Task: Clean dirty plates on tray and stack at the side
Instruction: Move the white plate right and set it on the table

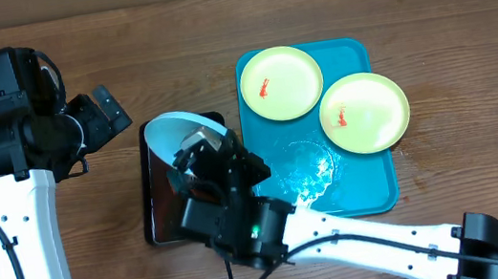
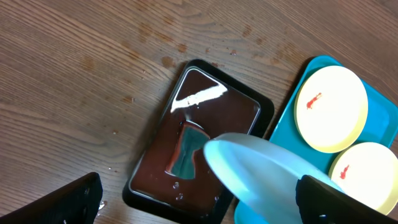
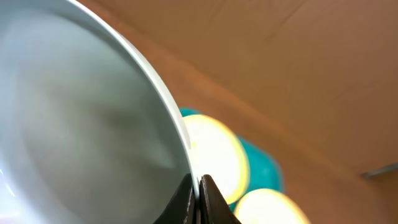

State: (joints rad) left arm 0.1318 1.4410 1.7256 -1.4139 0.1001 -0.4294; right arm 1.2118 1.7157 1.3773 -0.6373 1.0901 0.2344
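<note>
In the overhead view, the right arm (image 1: 239, 213) covered much of the dark tray (image 1: 159, 199) and the near side of the pale plate (image 1: 180, 129). From the right wrist, that plate was blurred and cut off at the left and bottom edges. From the left wrist, the turquoise tray (image 2: 285, 127) and the lower yellow plate (image 2: 367, 165) ran off the right edge. The shape in the dark tray's water could not be identified.

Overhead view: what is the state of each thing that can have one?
pale blue plate, held by its rim, tilted over the dark tray.
first yellow-green plate, lying on the turquoise tray, red smear.
second yellow-green plate, same tray, red smear.
turquoise tray, wet on its bare part.
dark tray, wet, glossy.
left end effector, open, empty.
right end effector, shut on the pale blue plate.
</note>
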